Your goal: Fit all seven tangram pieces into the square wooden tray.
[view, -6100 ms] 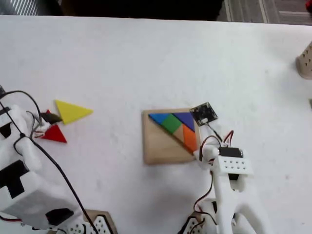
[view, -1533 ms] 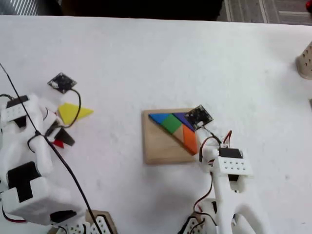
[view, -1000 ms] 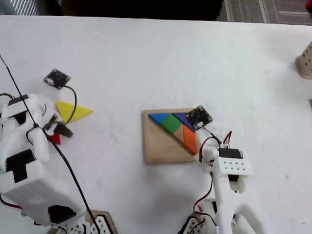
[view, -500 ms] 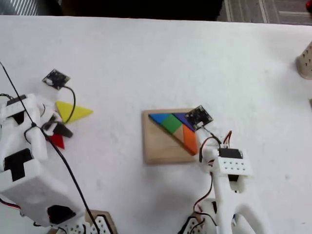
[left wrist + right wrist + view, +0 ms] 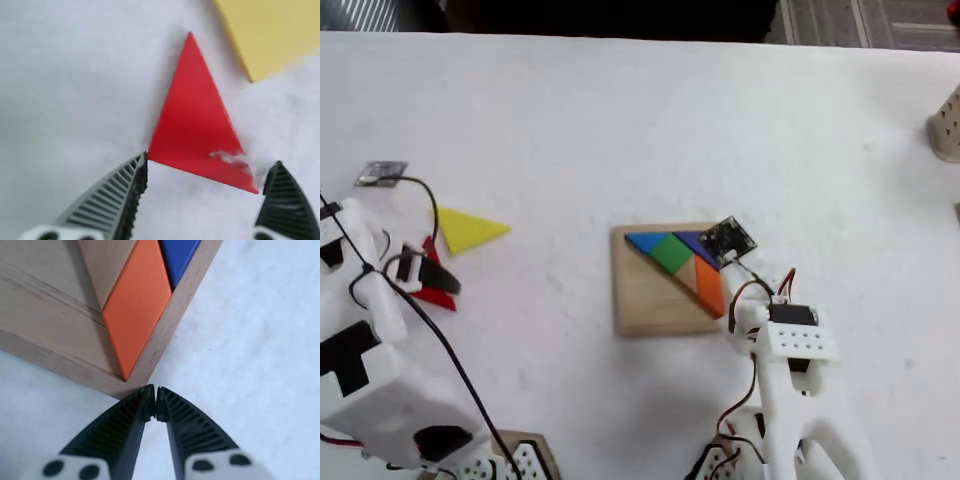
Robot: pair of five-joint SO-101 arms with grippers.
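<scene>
Far left, the left claw [image 5: 208, 166] is wide open around the flat red triangle [image 5: 194, 122]; the right claw [image 5: 156, 401] is squeezed closed beside the square wooden tray [image 5: 47, 357]

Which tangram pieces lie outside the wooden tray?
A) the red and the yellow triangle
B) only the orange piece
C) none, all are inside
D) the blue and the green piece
A: the red triangle and the yellow triangle lie on the table, apart from the wooden tray.
</scene>
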